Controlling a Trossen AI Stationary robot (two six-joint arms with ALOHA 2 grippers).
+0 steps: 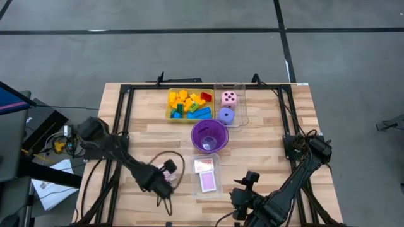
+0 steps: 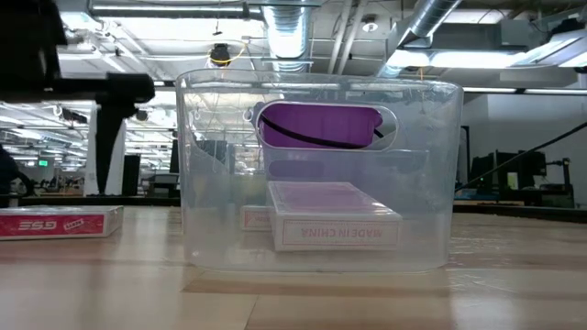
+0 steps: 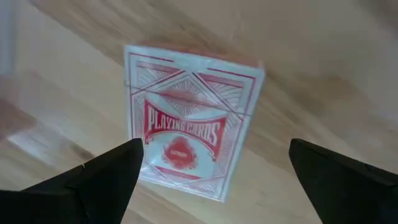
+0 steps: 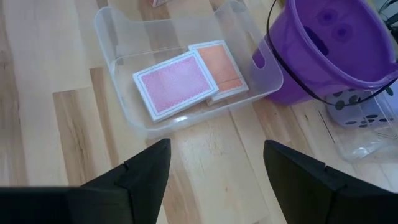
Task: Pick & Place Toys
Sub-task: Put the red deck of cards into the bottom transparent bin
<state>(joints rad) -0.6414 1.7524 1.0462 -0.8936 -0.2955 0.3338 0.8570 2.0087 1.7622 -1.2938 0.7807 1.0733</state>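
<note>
A white-red card box (image 3: 189, 124) lies flat on the wooden table, left of the clear tray (image 1: 207, 175); the low view shows the box (image 2: 60, 222) too. My left gripper (image 3: 216, 146) hangs open above it, pointing steeply down, one finger on each side and touching nothing. The clear tray holds a pink-backed deck (image 4: 174, 84) and an orange one (image 4: 221, 68). My right gripper (image 4: 216, 146) stays open above the table near the front edge, right of the tray. Bricks (image 1: 187, 104) fill a yellow tray at the back.
A purple translucent cup (image 1: 209, 135) stands just behind the clear tray. A pink die (image 1: 229, 98) and a purple die (image 1: 226, 115) sit in a clear tray beside the bricks. My left arm's own black cable (image 1: 167, 157) loops above the table near my left gripper.
</note>
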